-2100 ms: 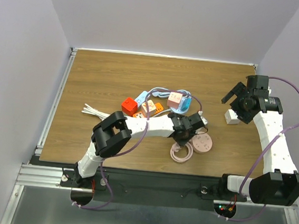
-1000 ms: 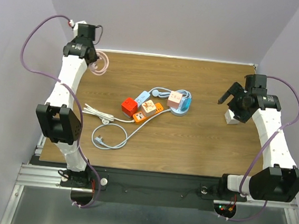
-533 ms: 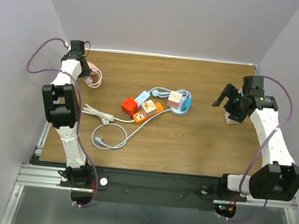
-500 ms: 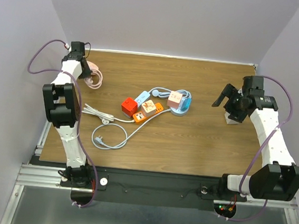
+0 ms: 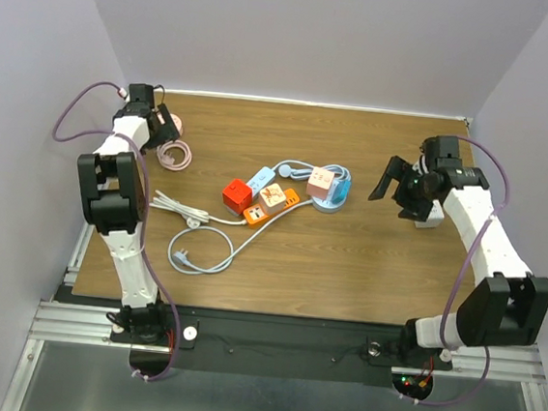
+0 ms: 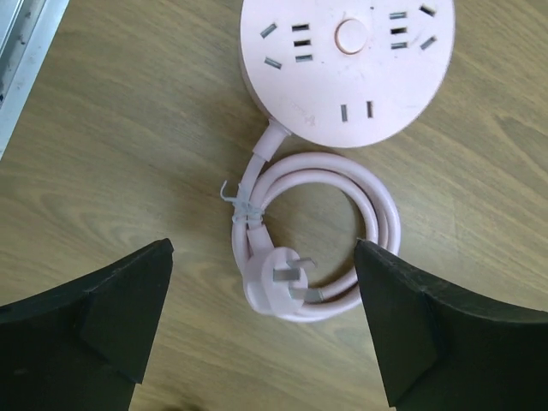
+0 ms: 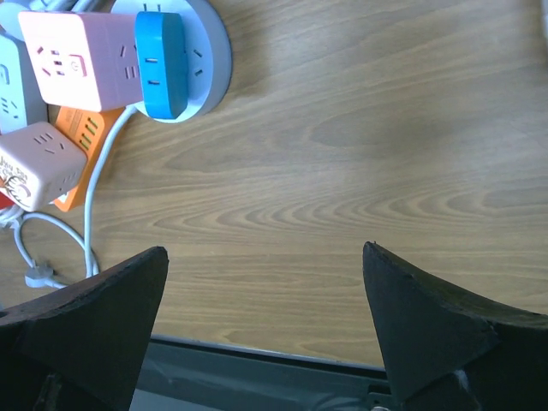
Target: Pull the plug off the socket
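A cluster of sockets lies mid-table: a red cube (image 5: 237,195), an orange strip (image 5: 282,204), a beige cube (image 7: 38,167) and a pink cube (image 7: 81,60). A blue plug block (image 7: 161,64) sits on a round pale-blue socket (image 7: 212,51). My right gripper (image 7: 265,248) hangs open over bare wood to their right, holding nothing. At the far left my left gripper (image 6: 263,244) is open above a round pink socket (image 6: 342,68). Its coiled cord ends in a loose plug (image 6: 281,287) between my fingers, untouched.
White cords (image 5: 172,205) and a loose grey-white plug (image 5: 182,255) trail left and front of the cluster. A white block (image 5: 430,217) stands behind my right gripper (image 5: 391,183). The table's metal rail (image 5: 102,179) runs close beside my left gripper (image 5: 152,121).
My left gripper has opened and let go of the pink socket, which now lies on the table at the far left. The right arm has swung left toward the cluster.
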{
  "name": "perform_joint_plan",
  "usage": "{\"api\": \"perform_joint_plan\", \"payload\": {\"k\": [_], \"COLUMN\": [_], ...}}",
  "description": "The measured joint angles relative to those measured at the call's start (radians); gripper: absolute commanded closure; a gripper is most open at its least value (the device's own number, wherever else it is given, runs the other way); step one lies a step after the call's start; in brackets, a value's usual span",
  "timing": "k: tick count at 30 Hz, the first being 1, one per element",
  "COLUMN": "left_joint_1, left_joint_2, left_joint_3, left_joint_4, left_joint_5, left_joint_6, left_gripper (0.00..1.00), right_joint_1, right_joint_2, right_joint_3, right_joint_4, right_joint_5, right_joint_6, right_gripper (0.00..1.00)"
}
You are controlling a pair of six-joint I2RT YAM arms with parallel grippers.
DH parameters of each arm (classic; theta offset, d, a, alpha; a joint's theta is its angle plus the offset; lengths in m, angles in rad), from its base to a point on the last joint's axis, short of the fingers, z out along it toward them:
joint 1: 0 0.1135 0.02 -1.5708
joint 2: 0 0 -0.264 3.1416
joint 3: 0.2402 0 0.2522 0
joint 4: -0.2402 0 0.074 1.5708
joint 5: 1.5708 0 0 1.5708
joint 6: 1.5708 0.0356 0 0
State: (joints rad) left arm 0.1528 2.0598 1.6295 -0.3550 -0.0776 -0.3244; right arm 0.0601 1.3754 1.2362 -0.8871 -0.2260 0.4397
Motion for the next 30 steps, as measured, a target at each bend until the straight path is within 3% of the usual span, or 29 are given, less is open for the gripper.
{"api": "perform_joint_plan", "payload": {"k": [4, 11, 16, 22, 25, 26, 30], "left_joint_1": [-0.002, -0.081, -0.158, -0.230, -0.263, -0.279, -0.357], "left_joint_2": [-0.097, -0.412, -0.652, -0.781, -0.808, -0.826, -0.836], "left_joint_3": [-0.036, -0.040, -0.154, -0.251, -0.255, -0.255, -0.233], "left_joint_4": [-0.007, -0.008, 0.020, -0.017, -0.023, -0.023, -0.027], "left_joint_5": [0.024, 0.093, 0.175, 0.236, 0.266, 0.284, 0.300], "left_joint_6": [-0.006, -0.013, -0.043, -0.103, -0.142, -0.164, -0.194], "left_gripper": [0.01, 0.01, 0.01, 0.01, 0.01, 0.01, 0.01], "right_joint_1": [0.040, 0.109, 0.150, 0.172, 0.185, 0.200, 0.239], "right_joint_2": [0.089, 0.249, 0.362, 0.464, 0.506, 0.533, 0.563], "right_joint_3": [0.048, 0.149, 0.239, 0.289, 0.289, 0.289, 0.289], "right_joint_4": [0.017, 0.056, 0.080, 0.103, 0.111, 0.111, 0.117], "right_joint_5": [0.001, 0.009, 0.021, 0.035, 0.041, 0.042, 0.043], "right_joint_6": [0.002, 0.010, 0.021, 0.039, 0.046, 0.051, 0.062], "right_gripper": [0.00, 0.01, 0.09, 0.16, 0.26, 0.43, 0.71]}}
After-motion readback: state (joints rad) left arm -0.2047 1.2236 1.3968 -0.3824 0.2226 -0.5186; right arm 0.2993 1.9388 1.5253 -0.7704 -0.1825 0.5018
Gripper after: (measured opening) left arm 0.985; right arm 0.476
